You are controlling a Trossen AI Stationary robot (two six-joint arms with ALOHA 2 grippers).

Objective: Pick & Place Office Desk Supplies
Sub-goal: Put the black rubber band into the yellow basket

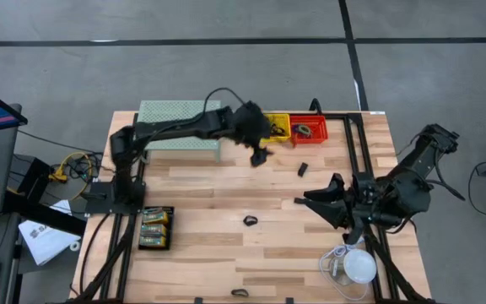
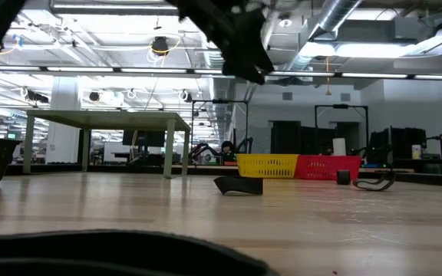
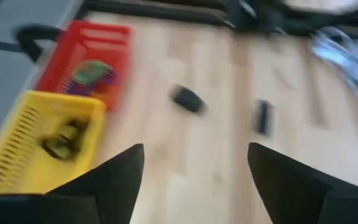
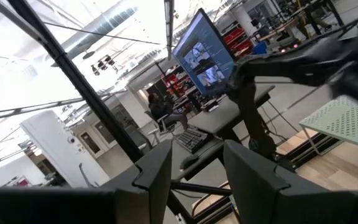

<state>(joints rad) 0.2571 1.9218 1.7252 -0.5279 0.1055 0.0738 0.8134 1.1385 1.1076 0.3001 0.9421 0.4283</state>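
The left tool (image 1: 258, 152) hangs above the tabletop (image 1: 218, 203) just beside the yellow bin (image 1: 277, 127), its fingers (image 3: 120, 177) spread wide and holding nothing. In the left wrist view a dark clip (image 3: 64, 140) lies inside the yellow bin, and the red bin (image 1: 308, 129) touching it holds a mixed green and purple item (image 3: 92, 73). On the bare wood near the bins lie a black clip (image 1: 303, 169) and, in the left wrist view, a second dark piece (image 3: 188, 99) near it. Another black clip (image 1: 250, 221) sits mid-tabletop, and green packs (image 1: 155, 228) lie in a dark tray near the left arm's base. The right tool (image 1: 309, 201) is held high over the tabletop's right side, fingers (image 4: 157, 171) parted and empty, with the white dome (image 1: 359, 267) near it.
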